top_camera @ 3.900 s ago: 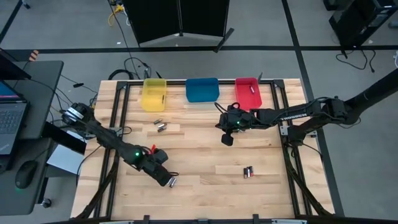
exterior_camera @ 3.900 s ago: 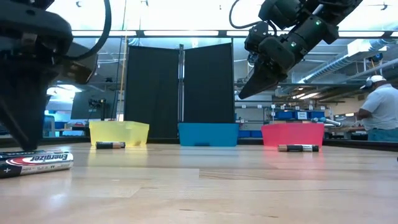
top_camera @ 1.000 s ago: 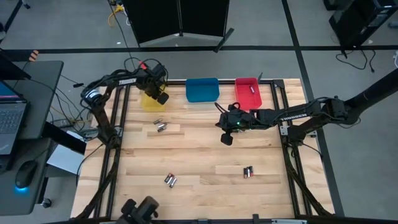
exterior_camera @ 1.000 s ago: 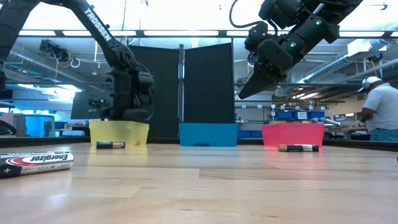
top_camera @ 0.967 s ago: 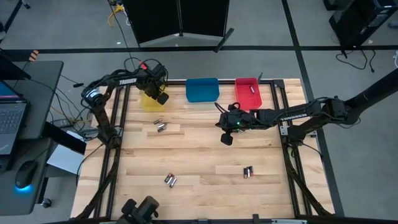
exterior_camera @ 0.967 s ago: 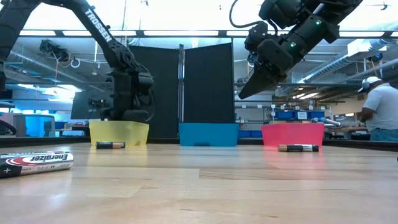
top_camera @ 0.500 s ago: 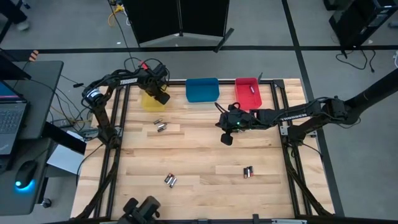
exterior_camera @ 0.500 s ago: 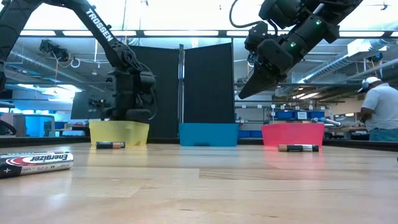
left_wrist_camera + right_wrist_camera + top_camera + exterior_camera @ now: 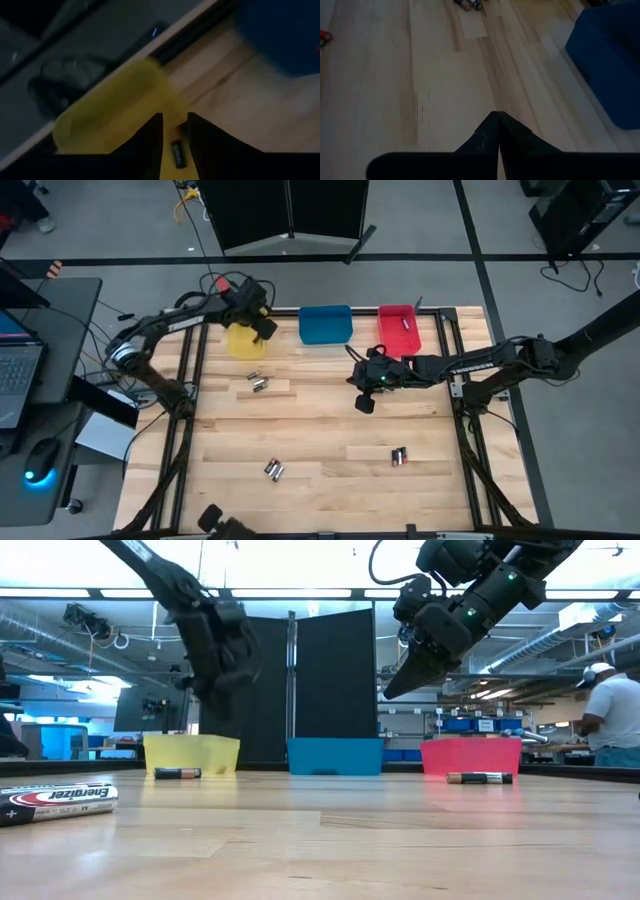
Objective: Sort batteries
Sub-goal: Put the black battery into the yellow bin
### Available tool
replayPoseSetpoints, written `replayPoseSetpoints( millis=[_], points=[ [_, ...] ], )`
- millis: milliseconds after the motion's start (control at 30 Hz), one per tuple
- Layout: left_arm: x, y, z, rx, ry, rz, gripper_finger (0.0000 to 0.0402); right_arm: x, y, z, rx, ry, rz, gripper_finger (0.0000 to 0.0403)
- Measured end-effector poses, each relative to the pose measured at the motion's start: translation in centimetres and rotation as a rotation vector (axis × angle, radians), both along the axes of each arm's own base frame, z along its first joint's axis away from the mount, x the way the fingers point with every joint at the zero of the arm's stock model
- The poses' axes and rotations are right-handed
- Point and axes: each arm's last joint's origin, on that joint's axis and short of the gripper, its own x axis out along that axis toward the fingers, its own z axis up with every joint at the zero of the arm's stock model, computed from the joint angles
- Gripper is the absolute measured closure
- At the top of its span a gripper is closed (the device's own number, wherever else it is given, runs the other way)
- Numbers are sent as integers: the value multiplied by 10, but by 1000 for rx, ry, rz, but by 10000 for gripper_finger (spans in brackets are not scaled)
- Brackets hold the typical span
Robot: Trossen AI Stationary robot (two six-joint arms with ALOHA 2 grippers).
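The left gripper (image 9: 262,328), fingers parted and empty, hangs over the translucent yellow plastic bin (image 9: 243,340); the right gripper (image 9: 364,404) is closed above the tabletop (image 9: 320,425).

The desk (image 9: 330,430) is made of light wooden boards with a black frame around it. Three bins sit in a row along its far edge — a yellow bin (image 9: 246,340), a blue bin (image 9: 325,324) and a red bin (image 9: 399,329). Small batteries lie on the wood in groups: three near the yellow bin (image 9: 260,383), two near the front edge (image 9: 274,470) and two on the right side (image 9: 399,456).
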Motion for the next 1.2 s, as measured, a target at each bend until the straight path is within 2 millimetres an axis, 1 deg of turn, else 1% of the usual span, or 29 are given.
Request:
replayPoseSetpoints(
  millis=[100, 267, 400, 500, 633, 733, 900, 1100, 1200],
  points=[
    [4, -22, 9, 91, -120, -49, 326, 0, 0, 0, -1, -5, 0, 389],
    [7, -61, 6, 172, -265, -152, 345, 2, 1, 2, -3, -46, 3, 386],
    [8, -89, -6, 205, -373, -226, 354, 2, 2, -3, -13, -117, 11, 387],
    [8, -108, -19, 228, -436, -293, 358, -1, 2, -9, -15, -146, 11, 388],
    [9, -128, -33, 328, -533, -411, 362, -5, 2, -16, -9, -156, 6, 383],
    [6, -135, -38, 424, -592, -437, 365, -6, 2, -18, -6, -150, 4, 382],
    [-1, -135, -44, 492, -611, -381, 369, -6, 2, -18, 13, -156, -9, 384],
    [-3, -133, -46, 482, -616, -344, 369, -5, 3, -17, 16, -167, -11, 383],
    [-2, -135, -48, 435, -623, -412, 369, -5, 3, -17, 51, -175, -17, 385]
  ],
)
